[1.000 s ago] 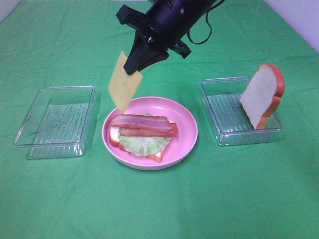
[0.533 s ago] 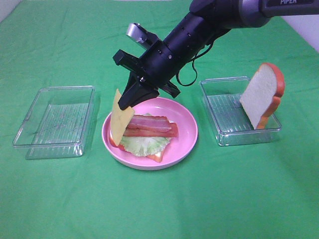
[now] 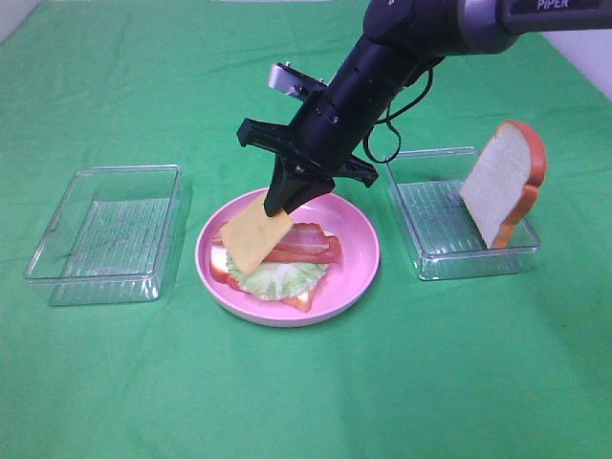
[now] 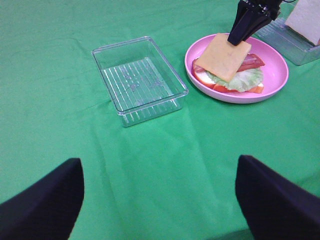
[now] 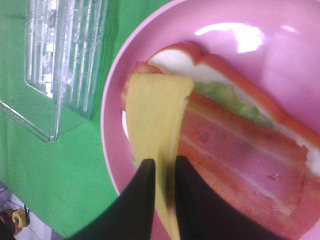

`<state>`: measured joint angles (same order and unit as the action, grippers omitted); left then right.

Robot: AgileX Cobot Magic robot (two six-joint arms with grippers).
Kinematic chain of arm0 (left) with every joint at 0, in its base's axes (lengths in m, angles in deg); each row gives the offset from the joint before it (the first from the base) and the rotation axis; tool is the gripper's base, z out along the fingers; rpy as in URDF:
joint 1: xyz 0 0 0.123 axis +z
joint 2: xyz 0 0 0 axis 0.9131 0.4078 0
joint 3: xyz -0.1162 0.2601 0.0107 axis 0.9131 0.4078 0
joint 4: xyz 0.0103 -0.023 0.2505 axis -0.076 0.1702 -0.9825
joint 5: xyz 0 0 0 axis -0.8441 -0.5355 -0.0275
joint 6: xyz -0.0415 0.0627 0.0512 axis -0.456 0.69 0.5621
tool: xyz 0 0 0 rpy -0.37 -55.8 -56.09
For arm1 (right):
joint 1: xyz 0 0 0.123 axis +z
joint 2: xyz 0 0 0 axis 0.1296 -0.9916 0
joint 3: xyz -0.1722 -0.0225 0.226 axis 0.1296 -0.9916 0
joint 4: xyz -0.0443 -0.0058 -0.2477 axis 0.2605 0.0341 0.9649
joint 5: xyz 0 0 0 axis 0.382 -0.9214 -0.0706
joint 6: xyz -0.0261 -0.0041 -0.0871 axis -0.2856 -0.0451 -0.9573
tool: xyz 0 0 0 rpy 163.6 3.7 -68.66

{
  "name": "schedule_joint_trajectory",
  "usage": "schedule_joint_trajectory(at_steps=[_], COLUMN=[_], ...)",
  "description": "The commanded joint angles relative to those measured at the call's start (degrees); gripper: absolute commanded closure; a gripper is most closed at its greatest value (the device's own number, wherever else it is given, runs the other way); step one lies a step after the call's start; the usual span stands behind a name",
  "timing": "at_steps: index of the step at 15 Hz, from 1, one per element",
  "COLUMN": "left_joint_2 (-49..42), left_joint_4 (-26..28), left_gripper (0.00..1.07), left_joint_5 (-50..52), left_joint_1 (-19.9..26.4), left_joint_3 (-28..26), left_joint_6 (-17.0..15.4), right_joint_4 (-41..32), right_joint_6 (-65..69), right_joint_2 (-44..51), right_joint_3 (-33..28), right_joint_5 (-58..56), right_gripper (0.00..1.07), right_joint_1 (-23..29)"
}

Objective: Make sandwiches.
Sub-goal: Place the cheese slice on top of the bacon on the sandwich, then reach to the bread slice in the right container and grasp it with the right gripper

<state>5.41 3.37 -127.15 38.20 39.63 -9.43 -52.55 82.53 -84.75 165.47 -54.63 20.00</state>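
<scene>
Take the pink plate [image 3: 359,273] as your landmark: it sits on the green worktop [image 3: 306,392] and carries the open sandwich, a bread slice [image 3: 300,300] at the bottom, then the lettuce leaf [image 3: 277,279], then the bacon strips [image 3: 311,244]. Your right gripper [image 3: 279,204] is directly over the plate's far-left part, jaws narrowed on the upper edge of the yellow cheese slice [image 3: 256,234], which slants down so its lower end lies on the bacon and lettuce (in the right wrist view the slice runs straight up between the two dark fingers [image 5: 137,202]). Your left gripper [image 4: 160,200] hangs well to the near left of the plate with its jaws spread wide, gripping nothing. An empty clear tray [image 3: 105,234] lies to the left of the plate; a second clear tray [image 3: 430,239] lies to the right of it, with the second bread slice [image 3: 502,182] propped upright in its far-right end
</scene>
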Motion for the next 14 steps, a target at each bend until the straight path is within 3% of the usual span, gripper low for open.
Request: schedule_joint_trajectory(at_steps=[1,3,5,11,14], left_joint_2=[-1.38,-1.38,-1.38,-1.38,-1.38], left_joint_4=[0.17,0.17,0.17,0.17,0.17], left_gripper=[0.27,0.27,0.27,0.27,0.27], left_joint_5=[0.57,0.57,0.57,0.57,0.57], left_joint_1=[0.00,0.00,0.00,0.00,0.00], left_joint_3=[0.23,0.23,0.23,0.23,0.23], left_joint_6=[-0.11,-0.11,-0.11,-0.11,-0.11], right_joint_4=[1.55,2.23,6.93,35.92,41.25], right_joint_6=[1.32,0.46,0.80,12.49,14.84], right_joint_2=[0.40,1.26,3.78,15.93,19.65], right_joint_3=[-0.11,-0.11,-0.11,-0.11,-0.11], right_joint_5=[0.40,0.69,0.74,-2.86,-4.98], right_gripper=[0.59,0.40,0.40,0.40,0.40], right_joint_1=[0.06,0.06,0.06,0.00,-1.26])
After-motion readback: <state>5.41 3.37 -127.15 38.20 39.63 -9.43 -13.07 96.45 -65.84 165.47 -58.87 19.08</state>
